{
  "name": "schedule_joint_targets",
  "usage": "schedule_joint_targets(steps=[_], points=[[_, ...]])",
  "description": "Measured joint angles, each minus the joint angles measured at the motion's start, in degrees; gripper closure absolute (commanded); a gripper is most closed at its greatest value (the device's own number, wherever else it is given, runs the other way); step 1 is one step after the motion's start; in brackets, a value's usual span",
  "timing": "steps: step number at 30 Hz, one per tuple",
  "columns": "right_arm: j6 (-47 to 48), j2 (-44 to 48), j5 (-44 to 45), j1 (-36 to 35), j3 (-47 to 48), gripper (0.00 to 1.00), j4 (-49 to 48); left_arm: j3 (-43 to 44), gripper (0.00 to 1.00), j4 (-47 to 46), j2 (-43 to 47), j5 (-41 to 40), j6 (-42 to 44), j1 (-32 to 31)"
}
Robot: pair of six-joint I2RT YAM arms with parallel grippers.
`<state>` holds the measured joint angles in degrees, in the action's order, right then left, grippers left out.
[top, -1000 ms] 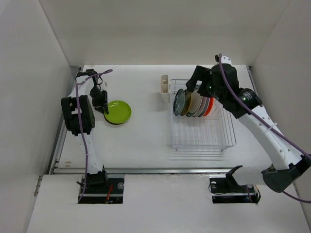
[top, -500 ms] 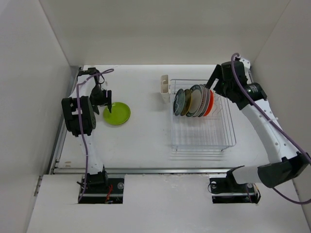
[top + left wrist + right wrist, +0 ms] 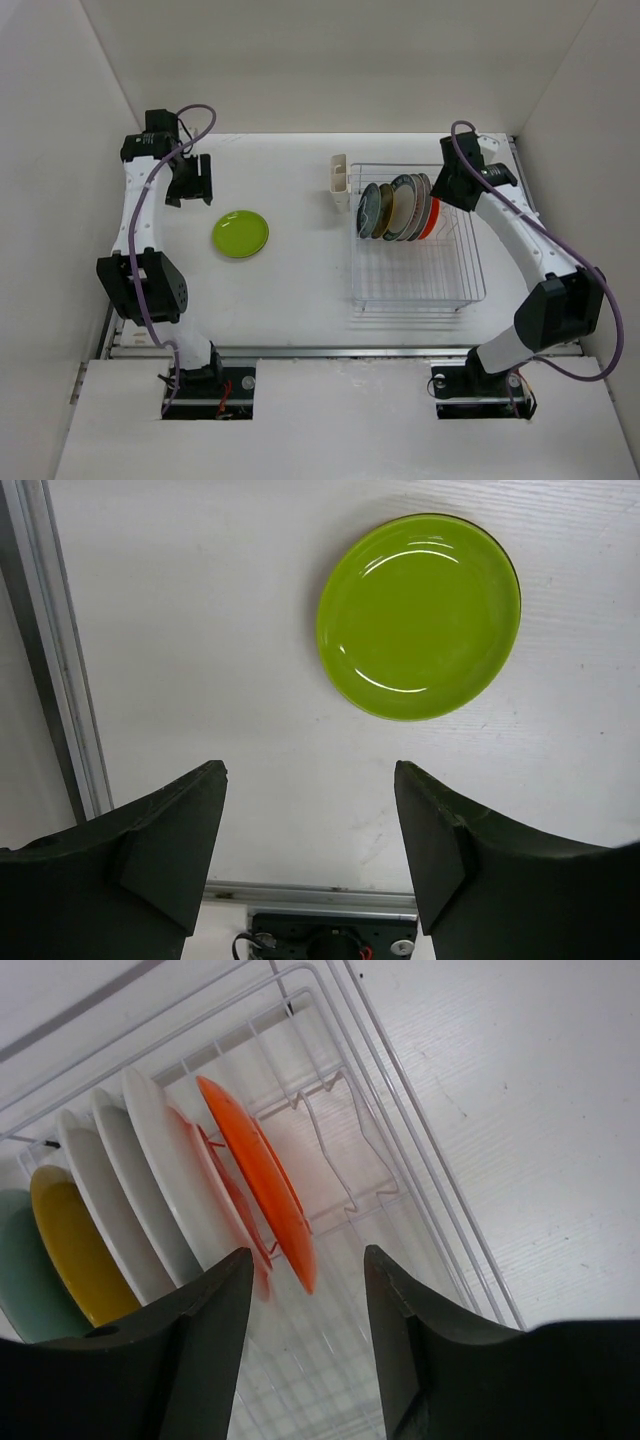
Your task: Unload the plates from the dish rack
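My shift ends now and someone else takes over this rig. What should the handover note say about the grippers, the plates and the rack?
Left gripper: open, empty, above the table, clear of the lime green plate.
Right gripper: open, empty, poised over the orange plate at the end of the row in the dish rack.
Done: lime green plate lies flat on the table.
Left: the orange plate and the other plates, all upright in the rack.

The top camera is overlooking the whole table (image 3: 300, 290); the 2 wrist cameras are looking down closely, sharing its lime plate (image 3: 240, 234) and dish rack (image 3: 420, 282).
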<state>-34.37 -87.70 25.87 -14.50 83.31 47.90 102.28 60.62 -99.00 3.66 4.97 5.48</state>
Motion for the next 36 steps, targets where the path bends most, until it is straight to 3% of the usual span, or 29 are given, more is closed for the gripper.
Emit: schedule_joint_targets(steps=[8, 14, 15, 18, 20, 22, 29, 36], points=[[0.9, -0.7, -2.2, 0.2, -2.9, 0.42, -5.5, -1.9, 0.35, 1.5, 0.8, 0.3, 0.2, 0.0], [1.4, -5.9, -2.3, 0.2, -4.0, 0.45, -7.5, -2.2, 0.35, 2.0, 0.8, 0.4, 0.3, 0.0], [1.6, -6.6, -2.4, 0.2, -4.3, 0.46, -8.0, -2.3, 0.35, 2.1, 0.8, 0.4, 0.3, 0.0], [2.4, -7.9, -3.0, 0.2, -5.0, 0.67, -8.9, -2.3, 0.35, 2.2, 0.8, 0.4, 0.3, 0.0], [2.8, -8.0, -3.1, 0.2, -5.4, 0.88, -9.5, -2.3, 0.35, 2.3, 0.8, 0.4, 0.4, 0.0], [4.9, -8.0, -2.1, 0.2, -5.5, 0.98, -9.0, -2.4, 0.35, 2.3, 0.9, 0.4, 0.4, 0.0], [5.9, -6.7, 2.8, 0.1, -3.9, 1.00, -8.3, -2.4, 0.33, 3.6, 1.5, 2.6, 0.5, -0.2], [4.7, 0.8, 15.9, -0.2, 8.1, 1.00, 1.0, -0.3, 0.31, 5.5, 2.2, 7.4, 2.2, -2.3]])
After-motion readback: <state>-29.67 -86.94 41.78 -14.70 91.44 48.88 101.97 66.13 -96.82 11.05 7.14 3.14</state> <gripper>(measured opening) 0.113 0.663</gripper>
